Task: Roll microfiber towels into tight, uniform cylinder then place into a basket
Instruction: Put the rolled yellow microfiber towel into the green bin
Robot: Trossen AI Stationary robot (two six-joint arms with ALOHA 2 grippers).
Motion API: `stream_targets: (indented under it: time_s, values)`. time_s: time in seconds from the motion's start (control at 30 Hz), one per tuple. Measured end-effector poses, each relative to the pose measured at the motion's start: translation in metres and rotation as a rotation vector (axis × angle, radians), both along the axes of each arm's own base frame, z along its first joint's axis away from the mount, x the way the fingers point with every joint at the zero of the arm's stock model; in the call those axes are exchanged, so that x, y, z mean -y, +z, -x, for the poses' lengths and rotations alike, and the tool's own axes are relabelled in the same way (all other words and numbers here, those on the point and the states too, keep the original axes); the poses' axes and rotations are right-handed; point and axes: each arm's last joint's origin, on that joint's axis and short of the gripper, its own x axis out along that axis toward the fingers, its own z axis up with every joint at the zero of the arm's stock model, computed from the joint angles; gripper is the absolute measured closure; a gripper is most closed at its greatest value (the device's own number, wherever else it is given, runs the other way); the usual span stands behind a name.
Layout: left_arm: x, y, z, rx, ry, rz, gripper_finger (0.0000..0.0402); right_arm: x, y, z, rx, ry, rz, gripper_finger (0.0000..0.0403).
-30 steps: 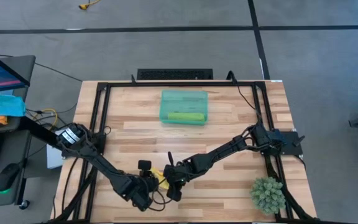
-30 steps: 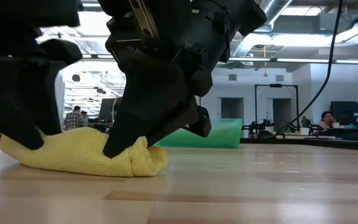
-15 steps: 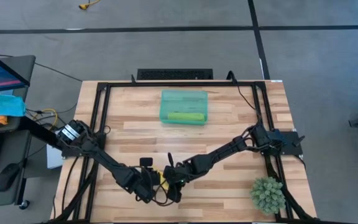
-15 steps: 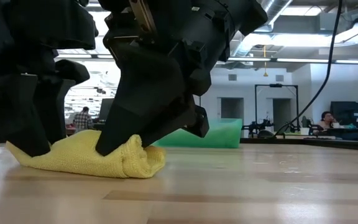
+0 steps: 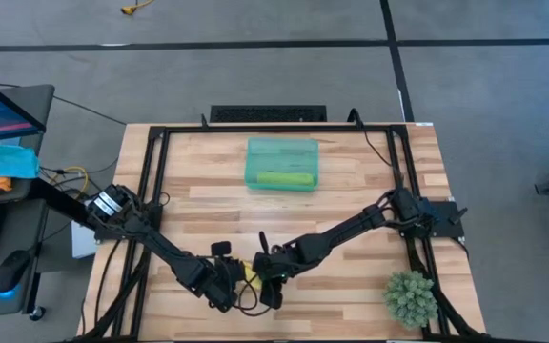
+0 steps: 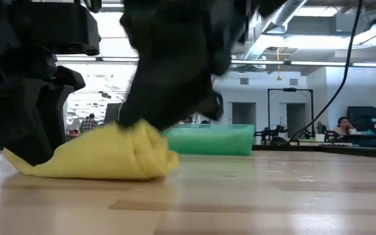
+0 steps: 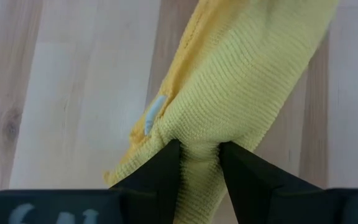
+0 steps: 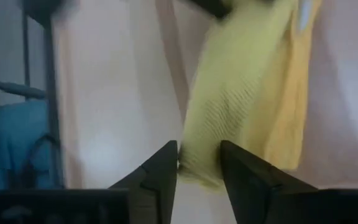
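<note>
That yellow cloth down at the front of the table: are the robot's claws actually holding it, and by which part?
Yes. The left gripper pinches a bunched fold of the yellow towel, and the right gripper is partly open over it.

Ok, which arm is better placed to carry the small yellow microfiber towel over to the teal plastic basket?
Probably the right. Only the left gripper pinches the yellow microfiber towel, but the right arm reaches in from the side nearer the translucent teal plastic basket, so its path looks shorter.

My wooden table (image 5: pixel 351 191) carries a green basket (image 5: pixel 282 163) far, yellow towel (image 6: pixel 103 156) near, plant (image 5: pixel 409 297) near right
</note>
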Motion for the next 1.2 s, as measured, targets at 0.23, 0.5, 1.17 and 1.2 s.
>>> stream_targets:
  time_s: [0.23, 0.5, 1.17, 1.2]
  values:
    - [0.002, 0.000, 0.001, 0.015, 0.063, 0.035, 0.0288, -0.012, 0.031, 0.012, 0.131, 0.048, 0.175, 0.0274]
    - [0.002, 0.000, 0.000, 0.033, 0.117, 0.065, 0.0288, -0.054, 0.026, 0.018, 0.317, 0.131, 0.299, 0.0280]
    - [-0.003, 0.000, -0.006, 0.026, 0.104, 0.072, 0.0288, -0.031, -0.006, 0.008, 0.179, -0.051, 0.332, 0.0282]
    - [-0.003, 0.000, -0.006, 0.026, 0.104, 0.073, 0.0288, -0.030, -0.006, 0.007, 0.181, -0.057, 0.332, 0.0282]
